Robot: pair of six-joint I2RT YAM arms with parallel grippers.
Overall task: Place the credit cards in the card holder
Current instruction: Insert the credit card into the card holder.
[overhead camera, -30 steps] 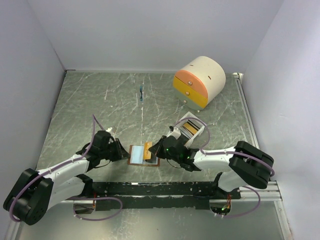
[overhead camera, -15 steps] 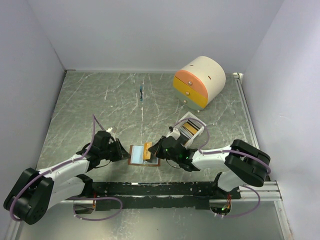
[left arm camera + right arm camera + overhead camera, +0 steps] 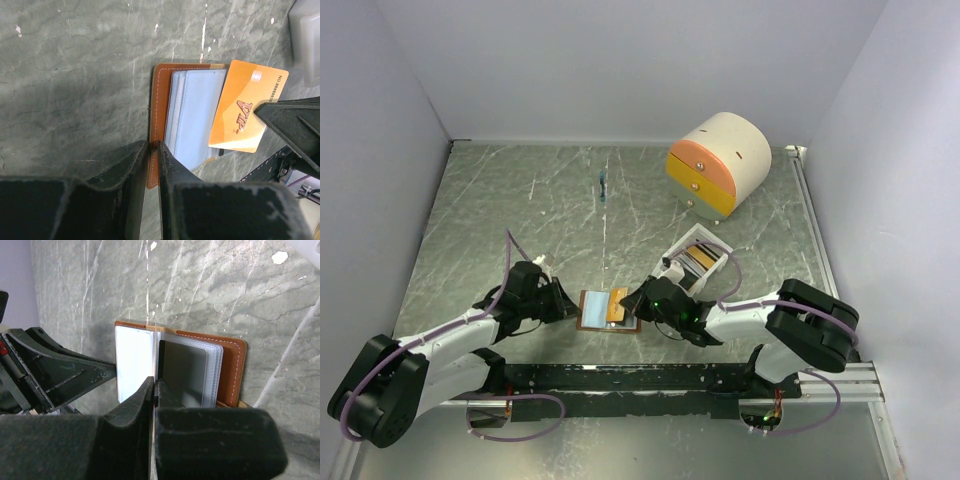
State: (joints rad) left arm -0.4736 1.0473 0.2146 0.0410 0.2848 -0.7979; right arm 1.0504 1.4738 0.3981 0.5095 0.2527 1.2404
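Top external view puts the card holder (image 3: pixel 592 310) on the table (image 3: pixel 520 220) just ahead of the arm bases. It lies open and flat between the two claws, with its long axis running left to right. The left gripper (image 3: pixel 563 300) meets its left edge and the right gripper (image 3: pixel 632 298) its right side, where a small orange card (image 3: pixel 615 306) shows with its long side running near to far.

From the left wrist, detail appears that the overhead picture lacks. The left claw is clenched on the holder's brown stitched edge. The inner pockets are pale blue. The orange card reads "VIP" along its length and is tilted slightly off the holder's edge. Its near long side overlaps the pockets, though whether it sits in a slot cannot be told.

From the right wrist, the same card is only a thin sliver seen edge-on, pinched between the tightly closed right fingers (image 3: pixel 125 410). This view alone shows a dark grey card (image 3: pixel 184 372) already lying in a clear pocket.

Farther back and to the right stands a white tray (image 3: pixel 678 243) with more cards (image 3: pixel 700 258) in it. Beyond that is a cream-and-orange drawer box (image 3: pixel 720 160).
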